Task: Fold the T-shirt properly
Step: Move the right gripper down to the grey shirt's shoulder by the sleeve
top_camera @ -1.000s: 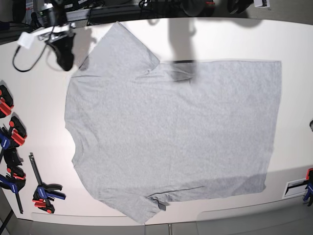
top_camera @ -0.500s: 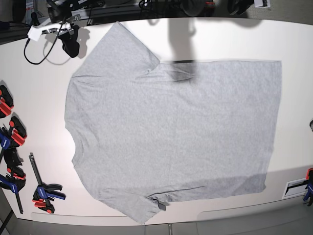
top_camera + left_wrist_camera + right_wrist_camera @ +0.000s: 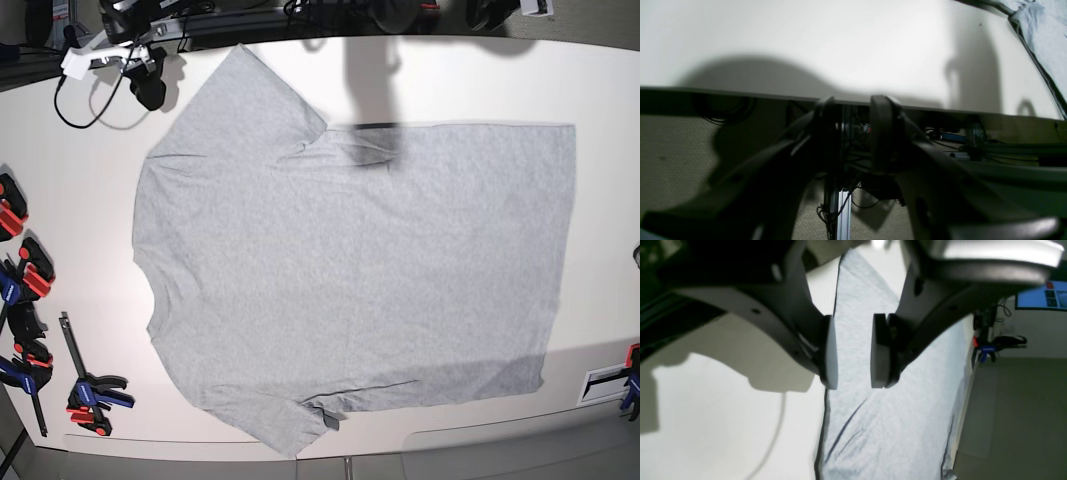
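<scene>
White table [image 3: 90,200] carries the grey T-shirt [image 3: 350,270] spread flat, with clamps [image 3: 30,330] along one edge

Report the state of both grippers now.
Left gripper: open, empty, off the white table's edge.
Right gripper: open, empty, above the light grey cotton T-shirt.

T-shirt [image 3: 350,270] is soft matt heather-grey cloth, bit fuzzy. Worktop [image 3: 90,210] looks smooth, matt white. Right claw [image 3: 851,351] is dull dark plastic.
</scene>
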`<action>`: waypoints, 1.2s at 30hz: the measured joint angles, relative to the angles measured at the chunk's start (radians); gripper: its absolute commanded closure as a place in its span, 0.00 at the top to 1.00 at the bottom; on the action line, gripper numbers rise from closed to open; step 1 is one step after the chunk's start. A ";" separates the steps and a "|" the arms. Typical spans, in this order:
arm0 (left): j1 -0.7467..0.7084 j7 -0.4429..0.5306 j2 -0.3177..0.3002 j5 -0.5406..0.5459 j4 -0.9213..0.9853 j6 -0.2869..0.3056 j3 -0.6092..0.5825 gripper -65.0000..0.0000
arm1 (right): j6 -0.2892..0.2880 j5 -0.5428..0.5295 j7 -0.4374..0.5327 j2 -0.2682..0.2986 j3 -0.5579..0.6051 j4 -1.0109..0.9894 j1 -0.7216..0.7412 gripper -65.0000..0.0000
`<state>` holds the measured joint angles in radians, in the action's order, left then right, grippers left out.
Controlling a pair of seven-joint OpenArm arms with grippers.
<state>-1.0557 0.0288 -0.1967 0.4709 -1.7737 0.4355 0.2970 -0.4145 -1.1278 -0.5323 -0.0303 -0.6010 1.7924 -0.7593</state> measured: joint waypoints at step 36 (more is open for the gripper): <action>0.025 -0.007 0.000 0.000 0.000 0.000 0.000 0.26 | 0.072 0.159 0.128 0.005 0.224 -0.203 0.079 0.26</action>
<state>-1.0306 0.0219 -0.1970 0.4709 -1.7737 0.4351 0.2970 -0.3420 -0.9691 -0.4042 -0.0250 -0.3775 1.5894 -0.6807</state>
